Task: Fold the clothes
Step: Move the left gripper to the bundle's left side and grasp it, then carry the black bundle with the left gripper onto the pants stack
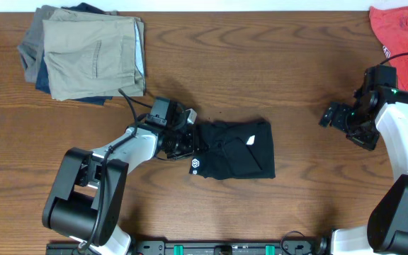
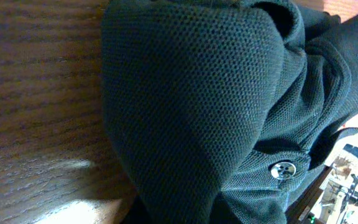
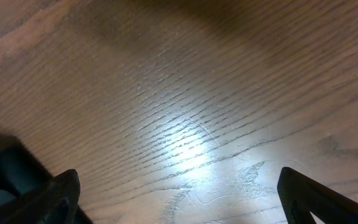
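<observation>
My left claw (image 1: 184, 139) sits at the left edge of the black garment (image 1: 236, 149). Its wrist view is filled with knit fabric and one button (image 2: 283, 169), with none of the claw itself showing, but it is pinching cloth. The garment lies bunched in a rough rectangle on the counter (image 1: 275, 64), long axis left to right, running away from that claw. The right claw (image 1: 335, 115) hangs well apart beyond the garment's right end, spread wide over bare wood, holding nothing — the left arm is clearly nearer. Farther back lie folded trousers (image 1: 91, 53) and a red shirt (image 1: 402, 28).
</observation>
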Available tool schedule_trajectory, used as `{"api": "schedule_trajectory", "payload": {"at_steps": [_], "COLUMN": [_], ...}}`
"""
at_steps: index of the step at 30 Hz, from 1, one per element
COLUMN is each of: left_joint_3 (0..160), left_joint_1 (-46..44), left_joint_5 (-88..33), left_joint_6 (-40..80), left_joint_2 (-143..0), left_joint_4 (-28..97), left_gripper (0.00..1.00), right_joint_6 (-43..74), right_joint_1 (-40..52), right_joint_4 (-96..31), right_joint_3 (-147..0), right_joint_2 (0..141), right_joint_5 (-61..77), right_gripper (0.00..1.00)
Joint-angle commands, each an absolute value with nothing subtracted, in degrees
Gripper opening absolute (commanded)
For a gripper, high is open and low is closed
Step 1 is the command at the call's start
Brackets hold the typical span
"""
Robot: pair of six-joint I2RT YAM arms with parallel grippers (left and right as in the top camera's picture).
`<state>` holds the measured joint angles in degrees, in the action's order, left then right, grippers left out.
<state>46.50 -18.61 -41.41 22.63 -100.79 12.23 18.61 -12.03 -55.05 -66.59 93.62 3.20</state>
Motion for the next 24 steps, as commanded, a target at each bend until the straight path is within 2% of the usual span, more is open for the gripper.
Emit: {"api": "schedule_trajectory", "payload": {"at_steps": [1, 7, 11, 15, 24], "left_joint_3": [49.63, 64.38, 73.41, 77.62, 81.17], "left_joint_1": [-18.57, -18.57, -18.55, -18.15, -15.03], "left_joint_5": [-33.36, -16.73, -3.36, 9.39, 18.87], "left_joint_6": [22.79, 12.14, 6.57, 5.08, 2.98], "left_joint_2": [-102.43, -102.43, -102.43, -102.43, -102.43], "left_joint_4": [16.29, 35.55, 42.61, 42.06, 32.73], "left_gripper": [0.06, 0.06, 0.06, 0.06, 0.06], "right_joint_6": [17.96, 17.96, 17.96, 17.98, 17.96], "right_joint_1": [-12.32, -12.32, -12.32, -12.32, -12.32], "right_joint_4": [-55.07, -55.05, -55.07, -55.07, -55.07], "right_joint_3": [-67.33, -67.33, -67.33, -67.33, -67.33], "right_joint_2": [92.79, 92.79, 92.79, 92.79, 92.79], "right_joint_5": [3.20, 3.20, 3.20, 3.20, 3.20], "right_gripper": [0.99, 0.99, 0.99, 0.99, 0.99]}}
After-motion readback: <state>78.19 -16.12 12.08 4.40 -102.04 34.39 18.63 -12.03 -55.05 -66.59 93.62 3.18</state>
